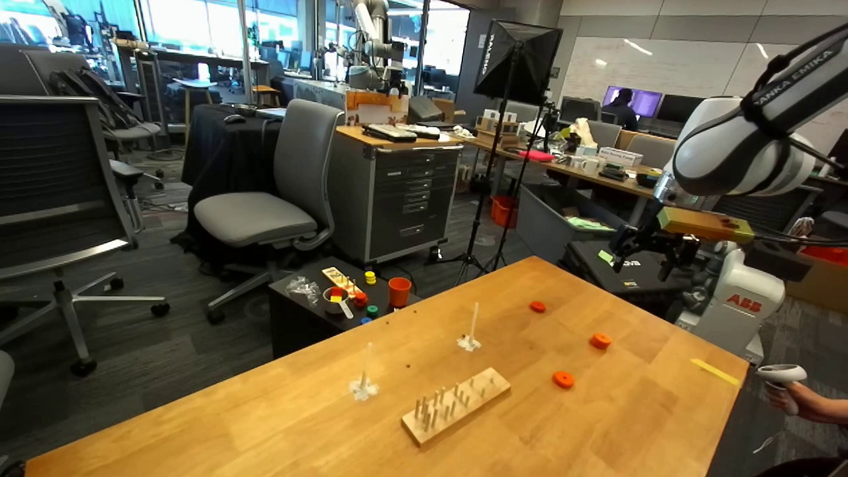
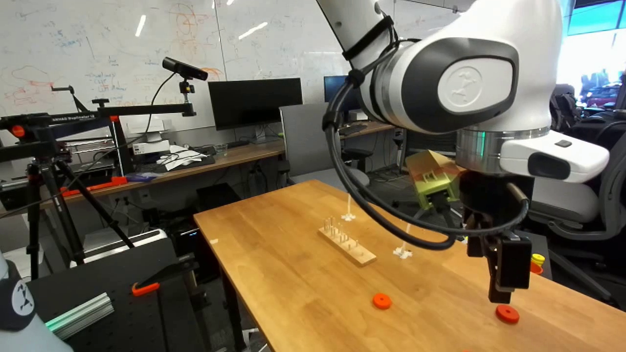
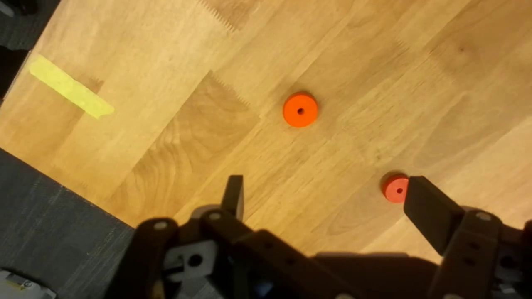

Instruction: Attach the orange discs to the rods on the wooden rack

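Observation:
Three orange discs lie flat and apart on the table: a far disc (image 1: 537,307), a middle disc (image 1: 601,341) and a disc (image 1: 563,379) nearest the rack. Left of them in an exterior view is the pale wooden rack (image 1: 464,412), with upright rods (image 1: 426,422) and no disc on it; the rack (image 2: 364,259) shows in both exterior views. My gripper (image 1: 641,270) hangs above the table, open, with nothing held. In the wrist view its jaws stand wide apart; one disc (image 3: 300,109) lies ahead of the gripper (image 3: 326,177), and another disc (image 3: 395,189) is partly hidden behind the right finger.
Two tall thin pegs (image 1: 473,321) stand on white taped feet beside the rack. Yellow tape (image 1: 715,372) marks the table near its edge. A low black stand (image 1: 305,334) with coloured toys is beyond the far edge. A hand with a controller (image 1: 782,374) is at the side.

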{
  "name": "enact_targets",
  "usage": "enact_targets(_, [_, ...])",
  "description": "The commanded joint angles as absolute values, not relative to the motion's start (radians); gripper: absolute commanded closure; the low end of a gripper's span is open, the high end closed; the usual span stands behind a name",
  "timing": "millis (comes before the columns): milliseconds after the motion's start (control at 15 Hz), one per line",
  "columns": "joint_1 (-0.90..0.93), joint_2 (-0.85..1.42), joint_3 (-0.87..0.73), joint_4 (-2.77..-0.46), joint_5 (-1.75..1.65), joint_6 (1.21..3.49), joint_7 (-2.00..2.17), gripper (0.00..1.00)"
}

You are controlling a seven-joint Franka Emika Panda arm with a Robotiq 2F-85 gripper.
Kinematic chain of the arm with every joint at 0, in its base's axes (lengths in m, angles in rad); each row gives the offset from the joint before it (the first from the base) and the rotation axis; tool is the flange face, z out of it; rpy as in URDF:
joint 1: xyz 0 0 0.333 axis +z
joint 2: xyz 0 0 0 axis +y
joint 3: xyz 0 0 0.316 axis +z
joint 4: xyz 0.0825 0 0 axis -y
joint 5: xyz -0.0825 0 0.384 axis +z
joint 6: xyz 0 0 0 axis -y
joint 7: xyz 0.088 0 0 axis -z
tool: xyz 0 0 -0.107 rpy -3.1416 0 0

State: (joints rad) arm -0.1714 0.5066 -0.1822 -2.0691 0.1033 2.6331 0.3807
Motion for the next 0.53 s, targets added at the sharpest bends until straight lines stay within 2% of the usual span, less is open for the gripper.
enact_targets(0, [-0.141, 0.631, -0.196, -1.911, 0.131, 2.561, 0.442, 0.0])
enact_targets(467, [-0.109, 0.665, -0.209, -1.91, 0.115, 2.586, 0.456, 0.0])
